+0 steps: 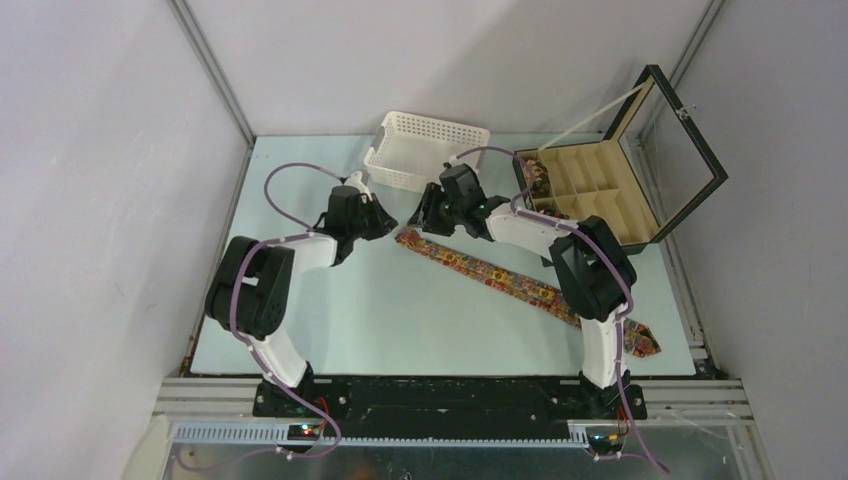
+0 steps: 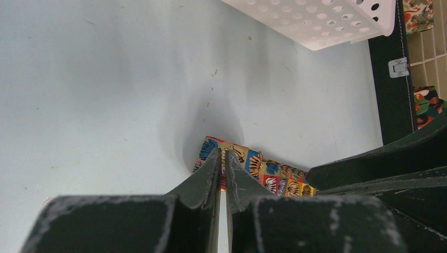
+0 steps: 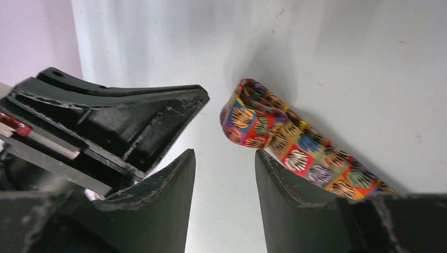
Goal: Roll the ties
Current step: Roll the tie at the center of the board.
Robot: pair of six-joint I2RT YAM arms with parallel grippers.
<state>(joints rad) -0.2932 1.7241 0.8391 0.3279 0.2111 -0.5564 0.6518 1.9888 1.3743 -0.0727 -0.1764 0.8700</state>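
Observation:
One tie [image 1: 500,278] lies flat as a long patterned strip, running diagonally from mid-table toward the near right. Its far end [image 3: 246,113] is folded over into a small loop. My left gripper [image 1: 385,222] is shut, and its tips [image 2: 222,154] hover at that folded end [image 2: 253,164]; no fabric shows between the fingers. My right gripper [image 1: 420,215] faces it from the other side. It stands open [image 3: 225,156] with only bare table in the gap, and the tie passes just past its right finger [image 3: 279,179]. Rolled ties [image 1: 534,180] sit in the box.
A white perforated basket [image 1: 425,150] stands upright at the back, just beyond both grippers. An open black compartmented box [image 1: 600,190] with its glass lid raised is at the back right. The tie's wide end [image 1: 640,340] lies near the right arm's base.

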